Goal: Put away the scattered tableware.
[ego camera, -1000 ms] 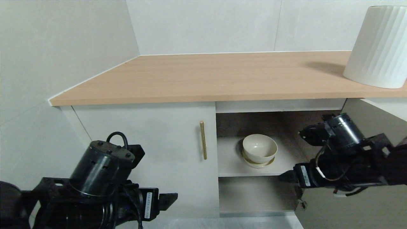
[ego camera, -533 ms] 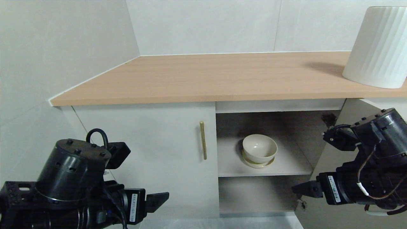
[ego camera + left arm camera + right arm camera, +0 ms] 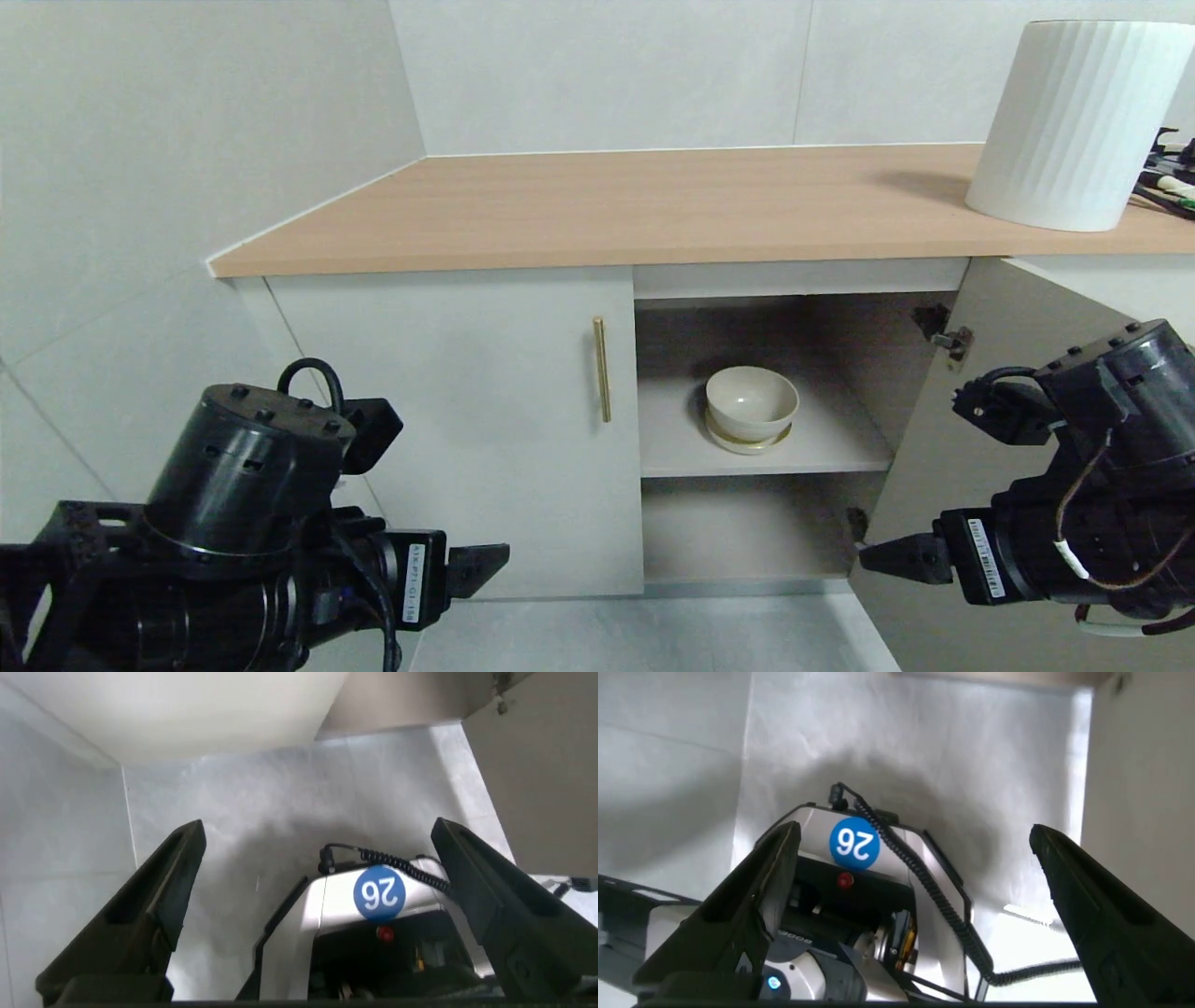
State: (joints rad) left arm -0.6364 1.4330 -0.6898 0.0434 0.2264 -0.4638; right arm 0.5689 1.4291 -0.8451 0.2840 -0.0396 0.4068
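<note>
2 arms hang low, jaws spread and empty on each. Bowl [image 3: 752, 401] sits on a plate [image 3: 747, 441] on the cupboard's upper shelf [image 3: 840, 450], stowed by the look of it. Open door [image 3: 971, 392] stands just beside the right gripper [image 3: 878, 558]; left gripper [image 3: 484, 564] faces the shut door [image 3: 448, 411], so closing likely falls to the right arm

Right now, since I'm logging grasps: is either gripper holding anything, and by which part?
Nothing is held: the left gripper and the right gripper are both open and empty.
</note>
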